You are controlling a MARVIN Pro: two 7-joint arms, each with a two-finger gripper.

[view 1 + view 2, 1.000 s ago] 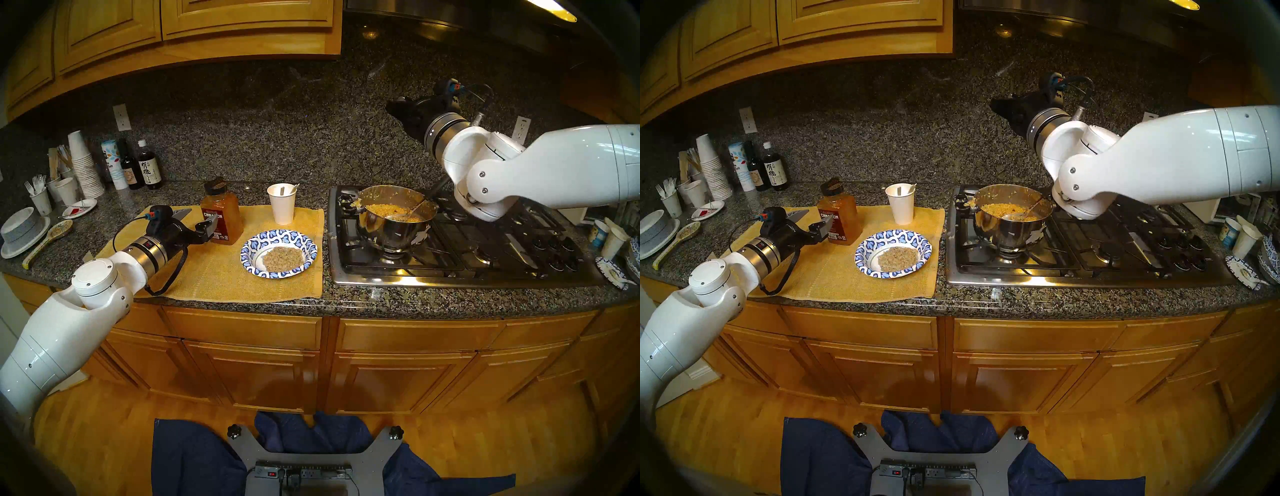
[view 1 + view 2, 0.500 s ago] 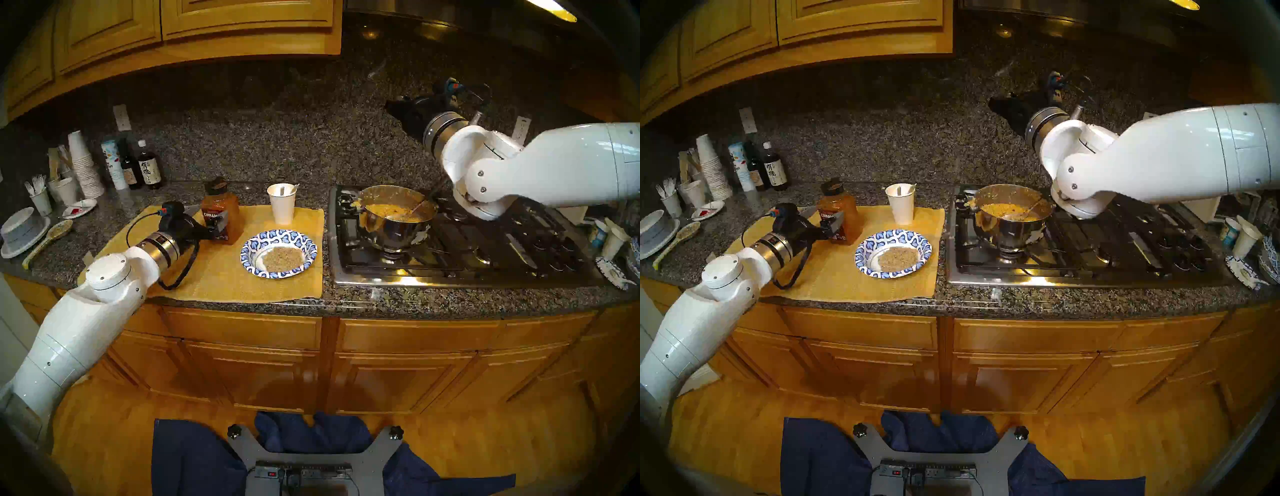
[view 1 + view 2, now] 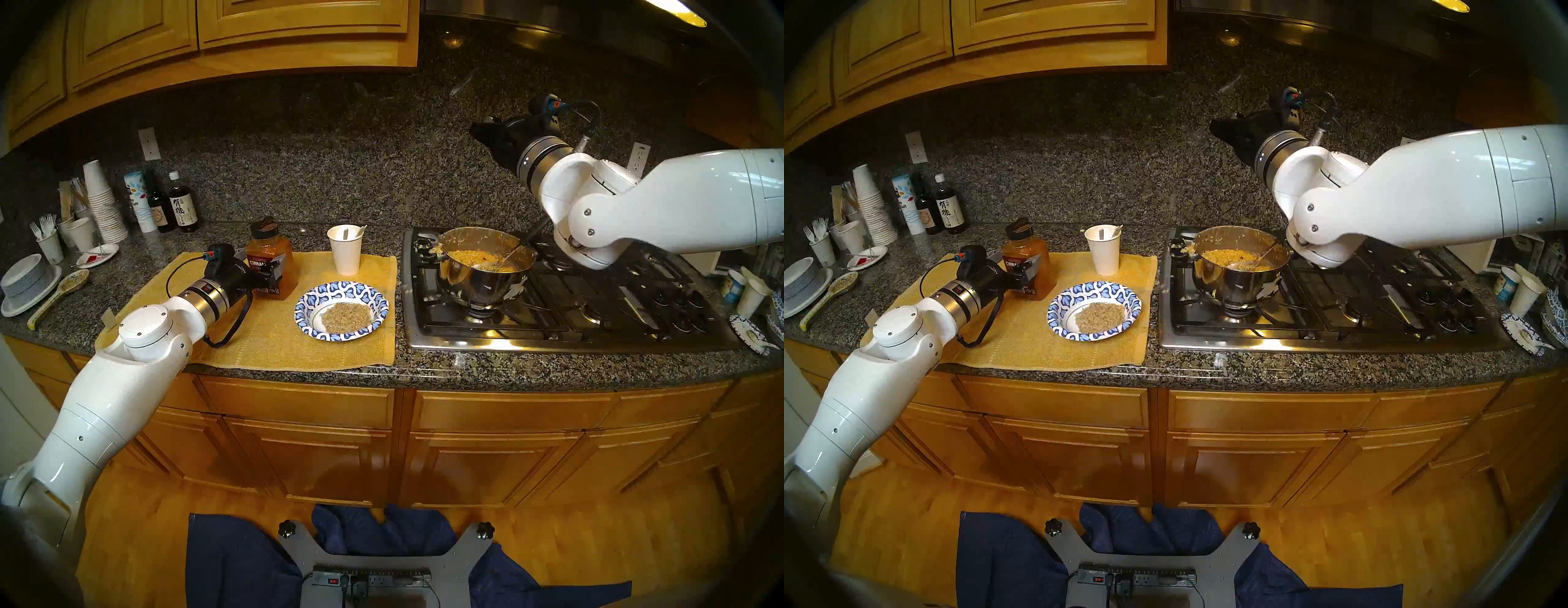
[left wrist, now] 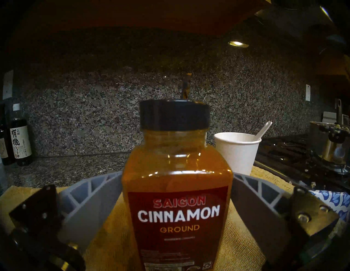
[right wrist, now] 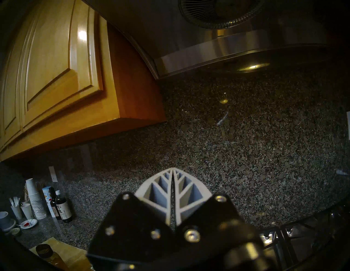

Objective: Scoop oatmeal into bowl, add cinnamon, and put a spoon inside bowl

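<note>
The cinnamon bottle stands upright on the yellow mat, dark cap on. My left gripper is open, and in the left wrist view its grey fingers flank the cinnamon on both sides. The blue-and-white bowl sits right of it with a portion of oatmeal inside. More oatmeal fills the steel pot on the stove. A white plastic spoon stands in a paper cup. My right gripper is shut and empty, raised near the backsplash.
A metal serving spoon rests in the pot. The gas stove lies on the right. Stacked cups, dark sauce bottles, grey bowls and a speckled spoon crowd the left counter. Cups and plates stand far right.
My left arm has moved forward and to the right, bringing its open fingers around the cinnamon bottle. The right arm has barely shifted and stays shut.
</note>
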